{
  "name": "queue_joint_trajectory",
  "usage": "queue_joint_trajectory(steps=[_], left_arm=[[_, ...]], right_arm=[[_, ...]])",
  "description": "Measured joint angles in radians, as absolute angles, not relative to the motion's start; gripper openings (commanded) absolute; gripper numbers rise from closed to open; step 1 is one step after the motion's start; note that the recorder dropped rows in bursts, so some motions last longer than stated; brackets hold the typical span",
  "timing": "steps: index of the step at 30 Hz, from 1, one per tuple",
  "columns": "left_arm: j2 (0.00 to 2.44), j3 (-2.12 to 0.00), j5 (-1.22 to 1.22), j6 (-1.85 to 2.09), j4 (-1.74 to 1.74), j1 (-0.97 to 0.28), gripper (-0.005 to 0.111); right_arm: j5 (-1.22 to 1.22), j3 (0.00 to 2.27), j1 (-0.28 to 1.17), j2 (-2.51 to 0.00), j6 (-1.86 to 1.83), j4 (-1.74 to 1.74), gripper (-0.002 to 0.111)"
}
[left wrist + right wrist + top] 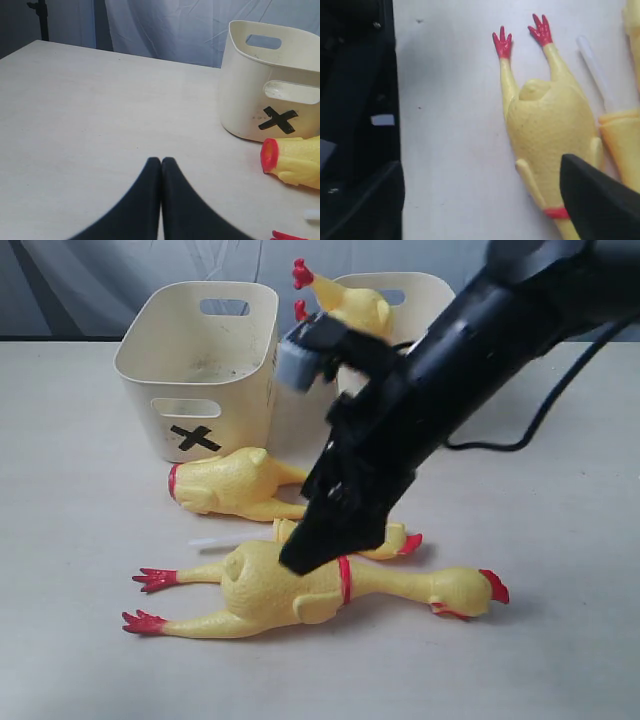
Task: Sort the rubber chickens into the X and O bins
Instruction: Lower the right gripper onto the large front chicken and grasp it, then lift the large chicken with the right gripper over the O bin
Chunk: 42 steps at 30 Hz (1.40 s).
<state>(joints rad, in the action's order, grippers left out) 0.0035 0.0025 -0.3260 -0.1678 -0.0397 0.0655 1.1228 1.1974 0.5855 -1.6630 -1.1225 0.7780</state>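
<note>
On the pale beige tabletop, matte and lightly scuffed, everything sits in front of a blue-grey cloth backdrop; a dark stand is at the far corner in the left wrist view. X bin stands upright at back left, black X facing the camera. Second bin is just beside it, mark hidden, with one rubber chicken poking out above its rim. Headless body lies on its side just in front of the X bin. Whole chicken lies flat nearest the camera, red feet to the left, head to the right. A smaller yellow piece with a red tip lies between them, mostly covered. A thin white stick lies on the table beside it. Right arm, black, slants down from the upper right and blocks much of the second bin; a black cable trails behind it. Right gripper is over the whole chicken's body, jaws spread wide, gripping nothing. Left gripper hangs over bare table, tips pressed together, empty.
</note>
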Motion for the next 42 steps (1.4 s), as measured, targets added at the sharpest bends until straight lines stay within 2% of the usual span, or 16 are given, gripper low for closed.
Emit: queue_joint_trajectory(steps=[7, 14, 16, 17, 20, 22, 26, 34, 42], left_arm=[[0.003, 0.003, -0.326, -0.168, -0.040, 0.066, 0.000], [0.003, 0.003, -0.326, -0.168, -0.040, 0.066, 0.000], [0.003, 0.003, -0.326, -0.168, -0.040, 0.066, 0.000], [0.003, 0.003, -0.326, -0.168, -0.040, 0.066, 0.000], [0.003, 0.003, -0.326, -0.168, -0.040, 0.066, 0.000], [0.003, 0.003, -0.326, -0.168, -0.040, 0.066, 0.000], [0.003, 0.003, -0.326, -0.168, -0.040, 0.066, 0.000], [0.003, 0.003, -0.326, -0.168, -0.040, 0.066, 0.000], [0.003, 0.003, -0.326, -0.168, -0.040, 0.066, 0.000]], right_arm=[[0.806, 1.197, 0.838, -1.805, -1.091, 0.419, 0.081], [0.635, 1.201, 0.894, -1.929, -0.996, 0.206, 0.080], [0.601, 1.206, 0.889, -1.959, -0.988, 0.191, 0.067], [0.592, 1.209, 0.889, -1.969, -0.986, 0.187, 0.054], [0.584, 1.218, 0.889, -1.987, -0.984, 0.179, -0.001], [0.594, 1.219, 0.896, -1.990, -0.982, 0.177, 0.003], [0.634, 1.227, 0.914, -1.986, -0.970, 0.175, -0.001], [0.999, 1.321, 1.001, -1.868, -0.965, 0.252, -0.001], [0.991, 1.527, 1.009, -1.619, -0.918, 0.226, -0.001]])
